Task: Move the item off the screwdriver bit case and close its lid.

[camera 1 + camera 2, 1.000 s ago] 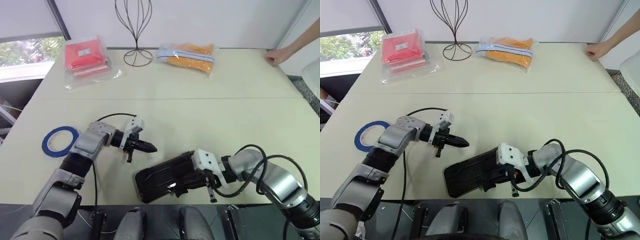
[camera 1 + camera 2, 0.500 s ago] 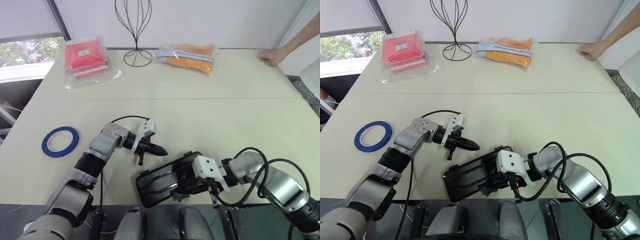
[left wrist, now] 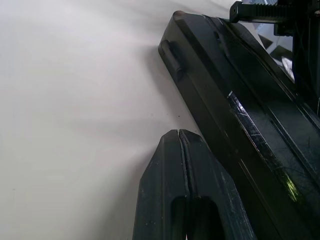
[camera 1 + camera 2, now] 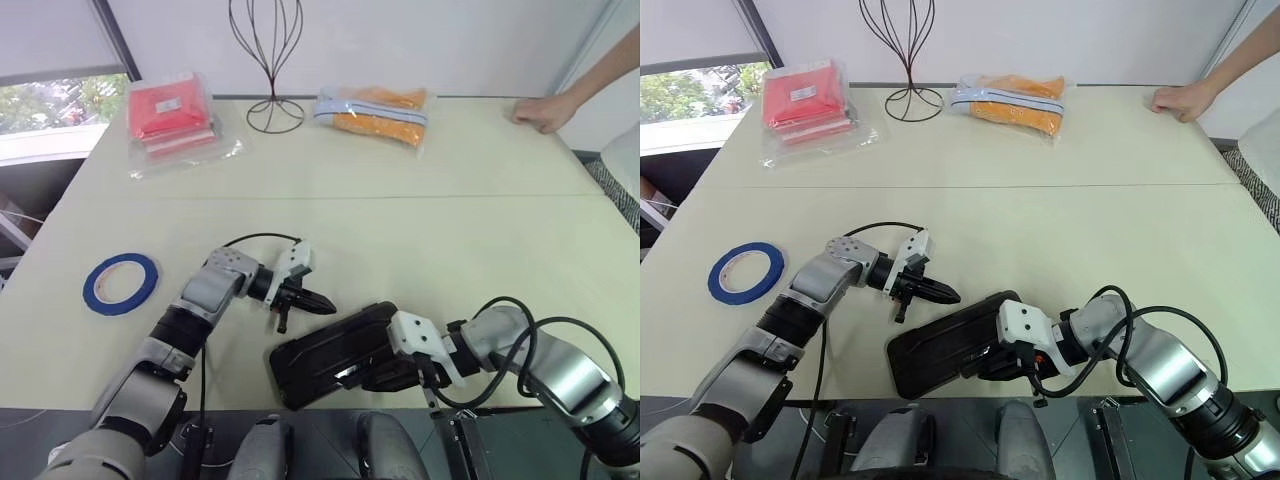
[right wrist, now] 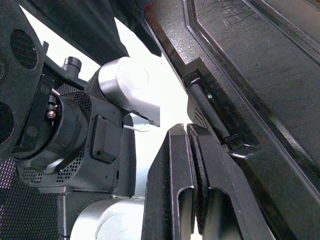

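The screwdriver bit case [image 4: 330, 352] lies dark and flat at the table's front edge, its lid [image 3: 260, 125] down on it with nothing on top. My left gripper [image 4: 322, 304] is shut, its tips hovering just off the middle of the case's far long edge; in the left wrist view the joined fingertips [image 3: 179, 137] sit beside the case's edge. My right gripper [image 4: 992, 366] is shut and low at the case's near right side. Its closed fingers [image 5: 187, 150] sit against the hinge edge. A blue tape roll [image 4: 120, 283] lies on the table far to the left, apart from the case.
A red packet [image 4: 170, 112], a wire stand [image 4: 266, 62] and an orange packet [image 4: 375, 108] line the far side. A person's hand [image 4: 538, 112] rests on the far right edge. The case overhangs close to the table's front edge [image 4: 230, 405].
My left gripper moved right, toward the case. The case's raised right side has dropped flat. The person's hand slid left along the far edge. My right arm kept still.
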